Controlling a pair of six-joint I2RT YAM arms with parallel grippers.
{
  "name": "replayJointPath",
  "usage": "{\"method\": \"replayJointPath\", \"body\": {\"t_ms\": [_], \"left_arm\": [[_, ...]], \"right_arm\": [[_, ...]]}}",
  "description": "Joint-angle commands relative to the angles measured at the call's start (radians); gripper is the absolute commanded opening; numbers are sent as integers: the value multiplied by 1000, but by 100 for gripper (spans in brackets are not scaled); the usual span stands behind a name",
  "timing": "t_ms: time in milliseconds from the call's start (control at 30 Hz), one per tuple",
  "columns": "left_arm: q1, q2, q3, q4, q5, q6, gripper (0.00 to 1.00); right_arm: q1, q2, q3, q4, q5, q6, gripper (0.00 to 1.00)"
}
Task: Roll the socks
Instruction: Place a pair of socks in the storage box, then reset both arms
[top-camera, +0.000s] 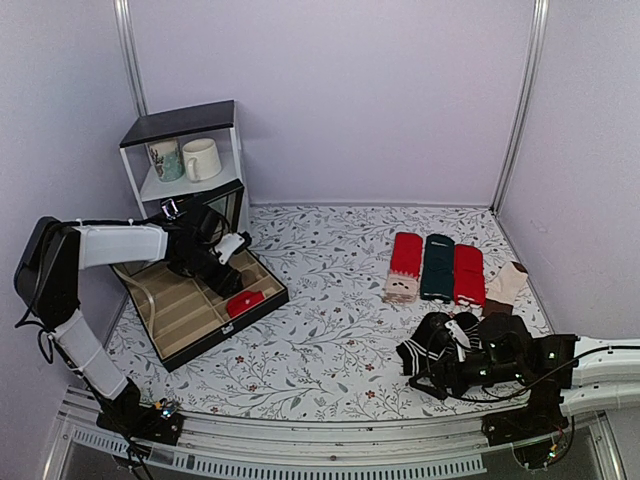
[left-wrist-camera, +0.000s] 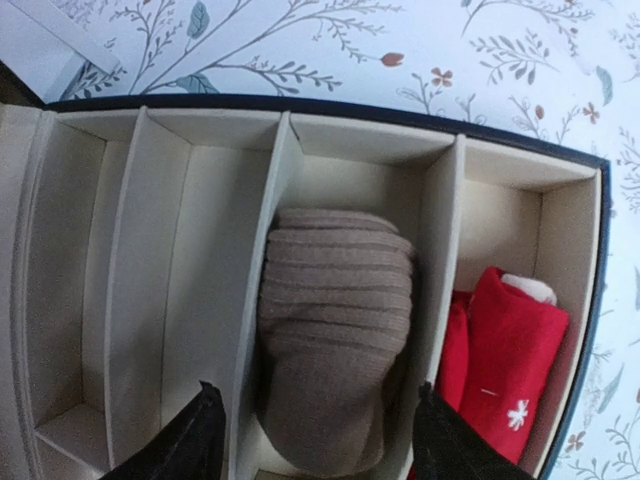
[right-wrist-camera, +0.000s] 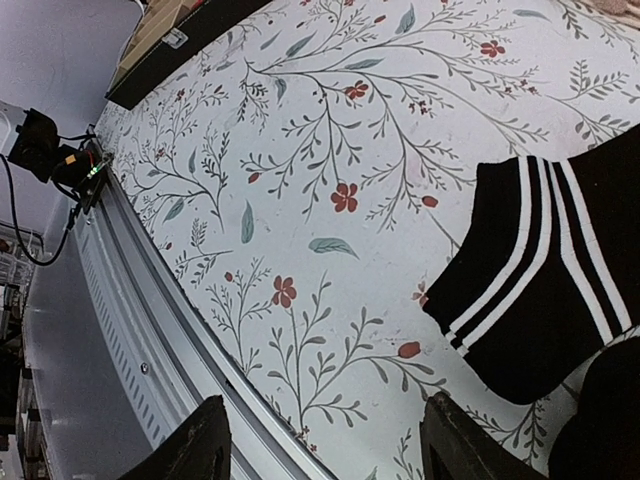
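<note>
The brown socks (left-wrist-camera: 335, 330) are a small ribbed roll lying in one compartment of the open divided box (left-wrist-camera: 330, 105). My left gripper (left-wrist-camera: 318, 395) is open just above that roll, with a finger on each side over the compartment's dividers and not touching it. In the top view my left gripper (top-camera: 225, 262) hangs over the box (top-camera: 225, 340) and hides part of the brown roll. My right gripper (right-wrist-camera: 325, 405) is open and empty, low over the table's near edge; in the top view it (top-camera: 428, 362) is at the front right.
A red rolled bundle (left-wrist-camera: 505, 350) fills the compartment to the right of the brown roll. Black socks with white stripes (right-wrist-camera: 555, 280) lie by my right gripper. Red and dark green flat socks (top-camera: 437, 267) lie at the back right. A small shelf with mugs (top-camera: 185, 160) stands behind the box.
</note>
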Motion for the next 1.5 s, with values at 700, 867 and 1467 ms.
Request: {"method": "replayJointPath", "body": {"t_ms": [700, 867, 1467], "left_arm": [[29, -54, -83, -53, -11, 14, 15], [34, -52, -95, -58, -80, -1, 16], [42, -290, -23, 53, 89, -10, 99]], "right_arm": [[-7, 26, 26, 21, -6, -7, 66], [-8, 30, 33, 20, -7, -6, 66], [-8, 17, 234, -126, 105, -16, 99]]}}
